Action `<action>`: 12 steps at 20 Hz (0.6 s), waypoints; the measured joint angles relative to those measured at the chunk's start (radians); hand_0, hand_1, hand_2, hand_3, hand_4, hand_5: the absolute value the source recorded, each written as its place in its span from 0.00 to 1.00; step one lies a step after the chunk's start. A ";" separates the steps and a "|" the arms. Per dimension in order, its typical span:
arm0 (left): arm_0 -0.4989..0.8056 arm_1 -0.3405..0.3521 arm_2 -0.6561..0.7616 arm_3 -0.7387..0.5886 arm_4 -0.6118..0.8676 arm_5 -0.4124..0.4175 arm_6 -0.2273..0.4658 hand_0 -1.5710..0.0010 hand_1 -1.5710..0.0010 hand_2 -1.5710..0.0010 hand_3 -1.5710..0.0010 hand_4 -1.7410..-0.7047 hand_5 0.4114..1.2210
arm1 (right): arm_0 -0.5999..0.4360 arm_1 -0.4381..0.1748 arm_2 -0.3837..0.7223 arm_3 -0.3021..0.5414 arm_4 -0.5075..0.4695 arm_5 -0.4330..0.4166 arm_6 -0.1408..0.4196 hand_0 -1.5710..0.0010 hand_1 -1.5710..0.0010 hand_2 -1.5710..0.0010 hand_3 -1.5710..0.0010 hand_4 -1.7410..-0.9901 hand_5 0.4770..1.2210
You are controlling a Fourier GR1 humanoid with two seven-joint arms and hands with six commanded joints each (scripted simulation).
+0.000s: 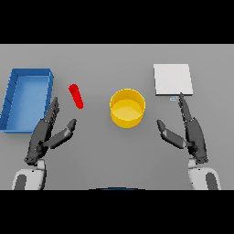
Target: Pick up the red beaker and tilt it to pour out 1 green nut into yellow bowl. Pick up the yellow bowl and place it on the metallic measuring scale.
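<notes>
Red beaker [76,96] stands upright on the grey surface [105,151], a slim smooth cylinder, at about 9 o'clock from the yellow bowl [127,108]. I cannot tell whether anything is inside it. The bowl is a round, straight-walled tub, plain and glossy, standing upright near the middle of the surface with its mouth open to me.

At 2 o'clock from the bowl sits the measuring scale [172,79], a flat pale square plate with crisp corners and a small display strip on its near edge; whatever that strip shows is too small to read. At far 9 o'clock is a blue bin [13,93], a rectangular tray with thin upright walls.

My left hand [44,133] hovers just below the beaker, fingers straight and spread, thumb apart, holding nothing. My right hand [192,130] is at 4 o'clock from the bowl, fingers straight and empty, with the tips reaching the scale's near edge.

Bare surface lies between beaker and bowl, and between bowl and scale.
</notes>
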 measured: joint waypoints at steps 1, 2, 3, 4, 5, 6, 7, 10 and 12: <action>-0.014 -0.001 0.001 0.023 -0.003 -0.001 -0.003 1.00 1.00 1.00 1.00 0.58 0.29 | -0.004 0.005 0.001 0.006 -0.008 0.006 0.000 1.00 1.00 1.00 1.00 0.75 0.20; -0.042 -0.002 0.007 0.057 -0.008 0.002 0.010 1.00 1.00 1.00 1.00 0.58 0.29 | 0.000 0.004 -0.003 -0.003 -0.026 0.017 0.003 1.00 1.00 1.00 1.00 0.73 0.20; -0.070 -0.011 0.013 0.090 -0.004 0.005 0.014 1.00 1.00 1.00 1.00 0.56 0.29 | -0.007 0.003 -0.011 0.001 -0.043 0.024 0.017 1.00 1.00 1.00 1.00 0.72 0.20; -0.099 -0.006 0.027 0.130 -0.001 0.004 0.019 1.00 1.00 1.00 1.00 0.55 0.29 | -0.016 0.002 -0.018 0.016 -0.053 0.029 0.027 1.00 1.00 1.00 1.00 0.71 0.20; -0.139 -0.006 0.040 0.177 0.001 0.006 0.014 1.00 1.00 1.00 1.00 0.54 0.29 | -0.020 0.002 -0.021 0.020 -0.059 0.033 0.021 1.00 1.00 1.00 1.00 0.70 0.20; -0.164 -0.008 0.052 0.216 0.008 0.005 -0.011 1.00 1.00 1.00 1.00 0.54 0.29 | -0.013 -0.002 -0.018 0.020 -0.054 0.035 0.003 1.00 1.00 1.00 1.00 0.70 0.20; -0.198 -0.007 0.056 0.258 0.001 0.005 -0.009 1.00 1.00 1.00 1.00 0.54 0.29 | -0.017 0.003 -0.022 0.028 -0.061 0.034 0.003 1.00 1.00 1.00 1.00 0.69 0.20; -0.283 0.001 0.081 0.375 -0.001 0.000 -0.045 1.00 1.00 1.00 1.00 0.54 0.28 | -0.008 -0.004 -0.026 0.019 -0.072 0.044 -0.015 1.00 1.00 1.00 1.00 0.68 0.20; -0.335 -0.005 0.089 0.442 -0.005 0.001 -0.074 1.00 1.00 1.00 1.00 0.53 0.28 | -0.004 -0.004 -0.022 0.016 -0.065 0.043 -0.020 1.00 1.00 1.00 1.00 0.69 0.20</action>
